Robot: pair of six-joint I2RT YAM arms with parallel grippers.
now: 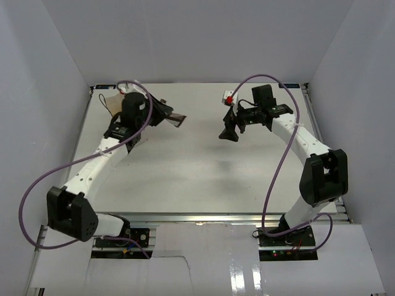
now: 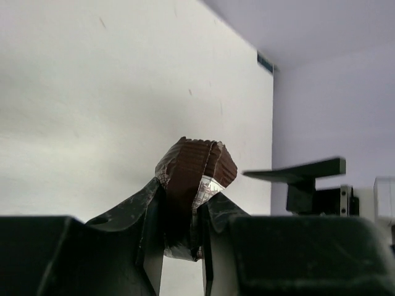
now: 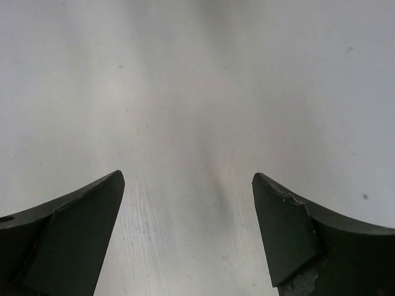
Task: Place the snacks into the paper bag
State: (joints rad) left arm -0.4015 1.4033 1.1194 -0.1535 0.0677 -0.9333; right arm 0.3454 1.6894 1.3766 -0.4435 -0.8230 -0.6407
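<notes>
left claw [image 2: 183, 206] clamped on dark brown packet [image 2: 194, 163], which sticks out from between its tips, lifted off the far-left tabletop [image 1: 203, 179] | right claw [image 3: 188, 197] spread wide, holding nothing, over bare tabletop | tan paper bag [image 1: 226, 96] behind left claw, near far-left corner

Plain white walls [image 1: 185, 37] enclose a white table [image 1: 203, 179] on three sides.

My table [image 1: 203, 179] is a plain white sheet. A tan paper bag lies in the far left corner.
</notes>
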